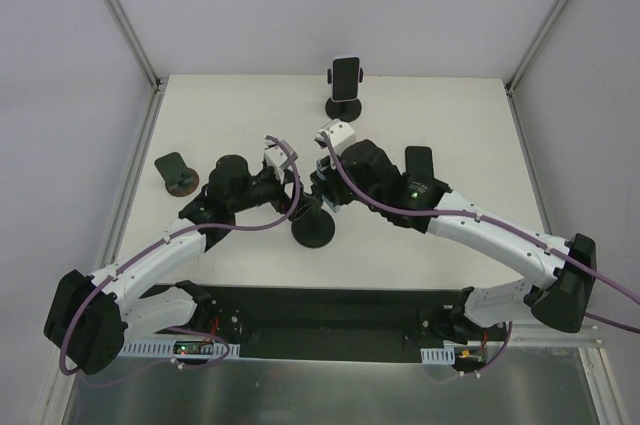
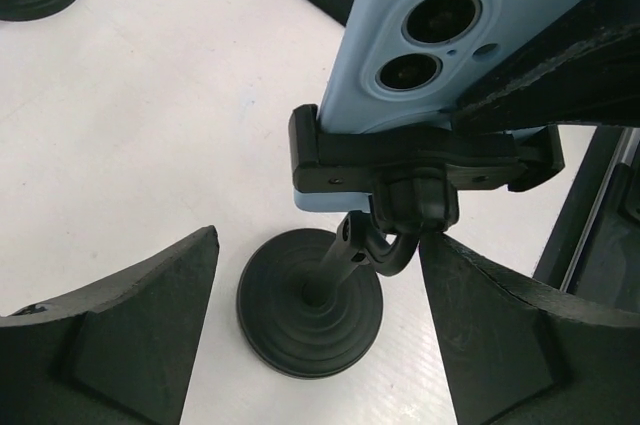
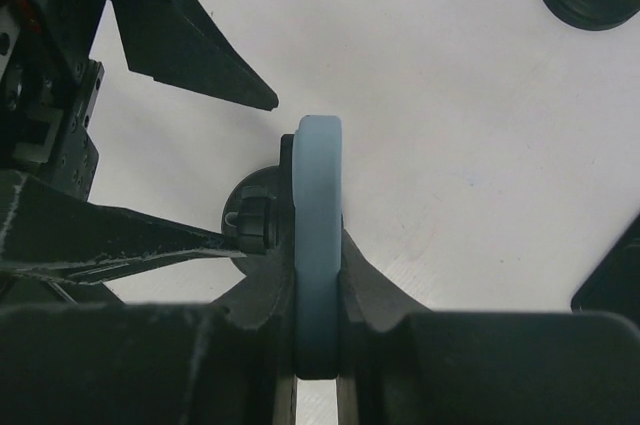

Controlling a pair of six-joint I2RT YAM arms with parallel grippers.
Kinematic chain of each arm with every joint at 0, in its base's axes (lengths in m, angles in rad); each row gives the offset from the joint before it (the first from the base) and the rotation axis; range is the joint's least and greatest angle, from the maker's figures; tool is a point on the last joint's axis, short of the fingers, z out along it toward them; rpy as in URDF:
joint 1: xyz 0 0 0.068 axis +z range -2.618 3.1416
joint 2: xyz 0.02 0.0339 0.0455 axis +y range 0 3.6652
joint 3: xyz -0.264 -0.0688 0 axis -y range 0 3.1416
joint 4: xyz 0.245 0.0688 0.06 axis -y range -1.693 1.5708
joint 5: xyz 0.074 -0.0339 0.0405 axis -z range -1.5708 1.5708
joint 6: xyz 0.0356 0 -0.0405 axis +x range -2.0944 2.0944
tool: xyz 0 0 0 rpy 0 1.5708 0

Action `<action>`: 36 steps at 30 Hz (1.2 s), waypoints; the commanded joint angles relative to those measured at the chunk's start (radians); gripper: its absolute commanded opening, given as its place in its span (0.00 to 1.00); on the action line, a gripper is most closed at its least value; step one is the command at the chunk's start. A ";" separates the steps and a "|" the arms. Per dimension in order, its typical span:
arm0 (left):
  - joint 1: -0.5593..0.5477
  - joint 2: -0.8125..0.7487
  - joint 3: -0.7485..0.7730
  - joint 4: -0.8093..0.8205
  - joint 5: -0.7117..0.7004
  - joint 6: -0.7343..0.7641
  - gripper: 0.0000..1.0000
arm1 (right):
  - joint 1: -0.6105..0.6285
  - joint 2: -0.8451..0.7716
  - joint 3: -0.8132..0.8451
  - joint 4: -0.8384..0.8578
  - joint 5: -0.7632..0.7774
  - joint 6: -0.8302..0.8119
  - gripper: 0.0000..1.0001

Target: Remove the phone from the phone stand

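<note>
Pinching the phone (image 3: 318,195) front and back, the right gripper (image 3: 318,330) has it clenched where it rises from the stand (image 2: 310,300) (long axis away from the base), while the left gripper (image 2: 318,245) straddles the neck, spread wide.

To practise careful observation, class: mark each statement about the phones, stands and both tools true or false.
1. The light blue phone sits in the stand's clamp. True.
2. The right tool is closed on that phone. True.
3. The left tool is shut on the stand's base. False: it is open, with a finger on either side of the base.
4. The far phone lies flat. False: it stands upright in a second stand.
</note>
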 commanded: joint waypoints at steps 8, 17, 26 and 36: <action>-0.031 0.019 0.033 0.079 0.139 0.015 0.80 | 0.065 0.041 0.066 0.032 0.012 -0.031 0.01; -0.034 0.011 0.033 0.065 0.060 0.012 0.53 | 0.094 0.051 0.065 0.029 0.020 -0.037 0.01; -0.034 -0.003 0.027 0.065 0.020 0.006 0.00 | 0.114 0.056 0.045 0.024 0.031 -0.027 0.01; -0.040 -0.020 0.013 0.083 0.040 0.018 0.00 | 0.093 0.030 -0.041 0.201 0.097 -0.014 0.19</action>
